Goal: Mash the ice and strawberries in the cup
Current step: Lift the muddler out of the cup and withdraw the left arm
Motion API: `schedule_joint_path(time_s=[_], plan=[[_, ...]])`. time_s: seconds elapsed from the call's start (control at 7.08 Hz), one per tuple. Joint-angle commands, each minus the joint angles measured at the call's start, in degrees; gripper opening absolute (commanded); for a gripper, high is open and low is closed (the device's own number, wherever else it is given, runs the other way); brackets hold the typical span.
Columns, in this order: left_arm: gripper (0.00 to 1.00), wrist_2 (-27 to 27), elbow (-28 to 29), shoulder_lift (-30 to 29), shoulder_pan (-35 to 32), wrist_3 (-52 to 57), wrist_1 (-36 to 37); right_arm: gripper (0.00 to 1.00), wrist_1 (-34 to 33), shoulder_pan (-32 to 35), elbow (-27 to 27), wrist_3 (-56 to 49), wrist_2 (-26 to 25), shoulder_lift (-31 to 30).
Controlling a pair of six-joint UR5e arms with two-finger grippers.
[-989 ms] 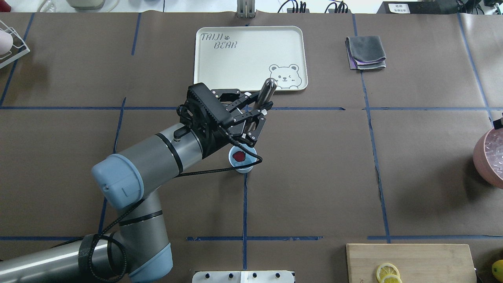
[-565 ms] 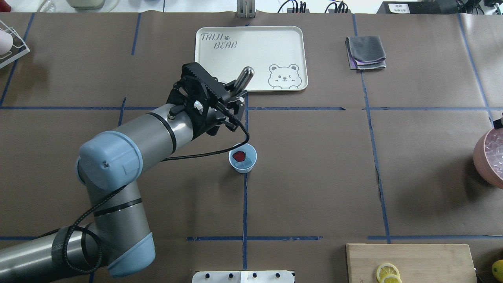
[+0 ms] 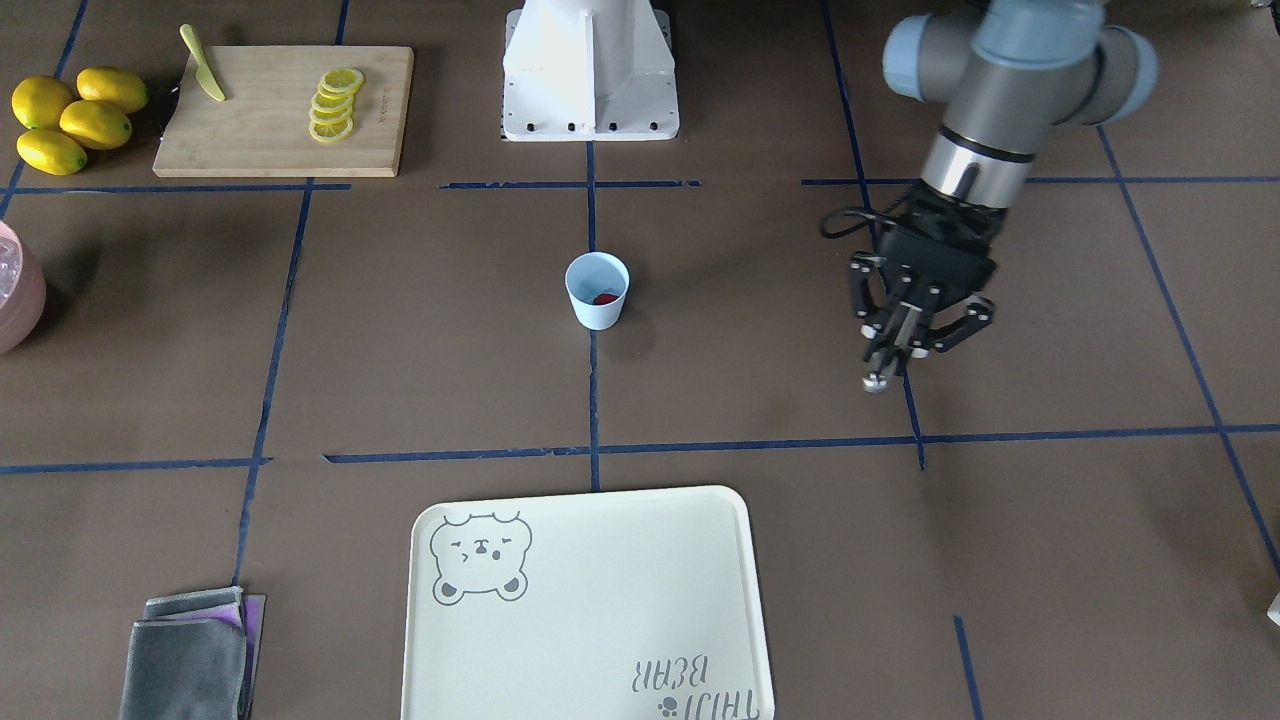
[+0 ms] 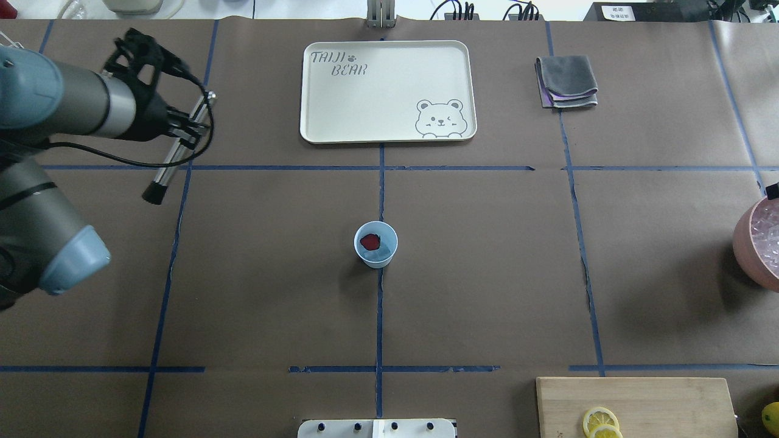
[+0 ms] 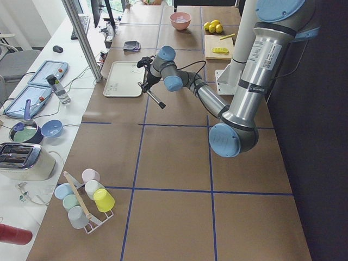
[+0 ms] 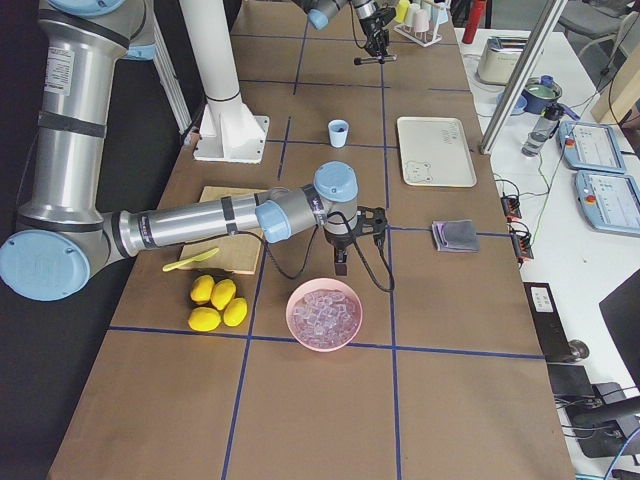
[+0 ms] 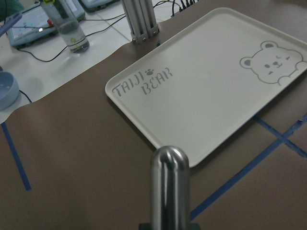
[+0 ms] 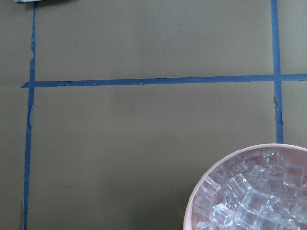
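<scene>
Moved since earlier: left hand [image 4: 185,129], off from just behind cup [image 4: 375,244] out to far left of table [image 4: 487,274], now well apart from cup. Clamps steel muddler [image 4: 167,169] crosswise between narrow fingers, held off table, rounded steel end toward tray [image 4: 387,91] side, dark end toward robot. Cup unmoved, upright at table centre on blue tape line, tray beyond it. Holds strawberry [image 4: 369,241], dark red, inside near rim wall; ice in cup too faint to make out. Right hand [image 6: 341,262] just beside pink bowl [image 6: 323,312] of clear cubes [image 8: 249,196]; wide or narrow, cannot tell.
</scene>
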Motion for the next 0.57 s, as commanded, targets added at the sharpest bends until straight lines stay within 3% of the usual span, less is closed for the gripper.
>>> schedule_joint_path(time_s=[0.0,0.42], plan=[[0.0,-11.4,4.2,10.8,-10.4,0.1,0.4,1.0,0.1,0.4,0.1,0.1,0.0,-0.3],[0.02,-11.6,12.7,13.8,-11.7,-0.1,0.4,0.99,0.2,0.4,0.3,0.0,0.1,-0.3]])
